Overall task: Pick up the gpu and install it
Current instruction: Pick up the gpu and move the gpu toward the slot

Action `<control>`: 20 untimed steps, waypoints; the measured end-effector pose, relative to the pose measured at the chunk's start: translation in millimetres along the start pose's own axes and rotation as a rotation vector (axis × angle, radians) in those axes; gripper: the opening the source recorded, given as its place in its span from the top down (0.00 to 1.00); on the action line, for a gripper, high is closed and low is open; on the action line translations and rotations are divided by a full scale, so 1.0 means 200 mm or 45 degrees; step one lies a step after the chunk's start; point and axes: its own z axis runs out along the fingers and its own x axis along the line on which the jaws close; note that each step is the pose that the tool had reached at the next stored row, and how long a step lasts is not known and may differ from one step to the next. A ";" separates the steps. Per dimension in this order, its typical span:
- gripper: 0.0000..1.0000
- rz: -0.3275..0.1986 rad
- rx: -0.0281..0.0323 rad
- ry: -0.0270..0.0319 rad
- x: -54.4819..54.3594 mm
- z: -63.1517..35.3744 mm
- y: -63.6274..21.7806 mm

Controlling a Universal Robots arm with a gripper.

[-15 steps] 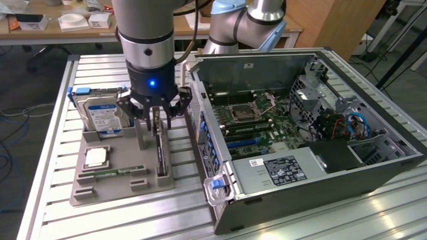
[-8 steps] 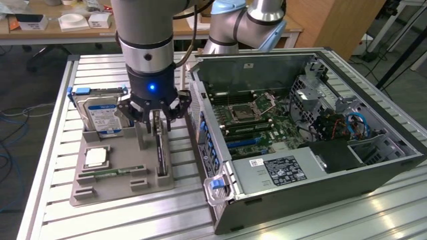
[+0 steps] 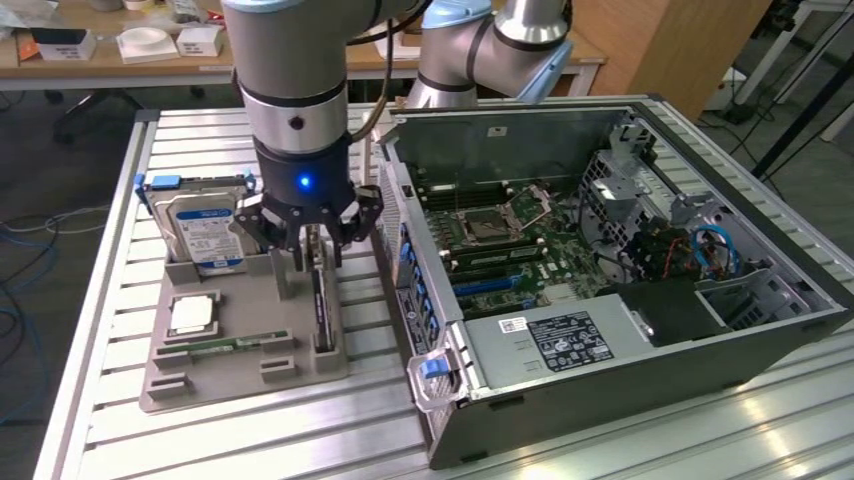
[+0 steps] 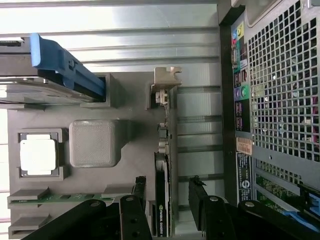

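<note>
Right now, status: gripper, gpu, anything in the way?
Gripper open, straddling gpu, not gripping. Gpu on edge in tray slot. Hard drive stands nearby in tray; nothing between jaws and gpu.

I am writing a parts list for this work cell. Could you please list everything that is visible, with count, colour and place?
gpu: one, dark, on edge in the tray slot nearest the computer case.
hard drive: one, silver with a blue-white label, upright at the tray's far end.
processor chip: one, silver, flat in a tray pocket.
memory stick: one, green, lying in the tray in front of the chip.
tray: one, grey, on the table, at the exterior view's left.
computer case: one, dark grey, open, at the exterior view's right.
table: one, silver slats, under everything.
arm: one, silver and black, above the tray.
fingers: black, open, either side of the gpu.
</note>
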 end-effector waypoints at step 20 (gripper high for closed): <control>0.53 0.000 -0.0001 0.0000 0.00 0.072 -0.056</control>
